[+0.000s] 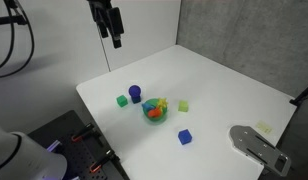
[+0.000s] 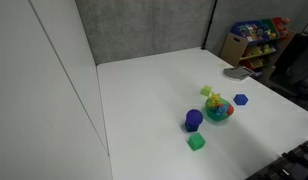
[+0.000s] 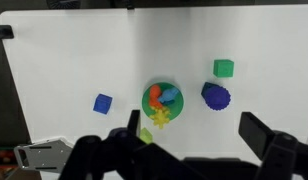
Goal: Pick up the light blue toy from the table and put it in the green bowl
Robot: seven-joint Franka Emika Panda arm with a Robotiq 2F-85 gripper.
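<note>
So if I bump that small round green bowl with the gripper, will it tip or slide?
Probably slide: the round green bowl looks low and wide, sitting flat on the smooth white table. It looks like light plastic, so even a soft nudge may shift it. The toy pieces inside seem to poke above its rim, so a knock might spill one.

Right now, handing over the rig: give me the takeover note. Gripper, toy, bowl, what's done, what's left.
Gripper: open and empty, high above the table; its fingers are spread wide in the wrist view.
Light blue toy: appears to lie in the green bowl with orange and yellow pieces. It is small, so confirm.
Done: pick and place look complete; no pale blue block shows on the table.
Left: only that check. The royal-blue cube, green cube and dark blue cube sit outside the bowl.
</note>
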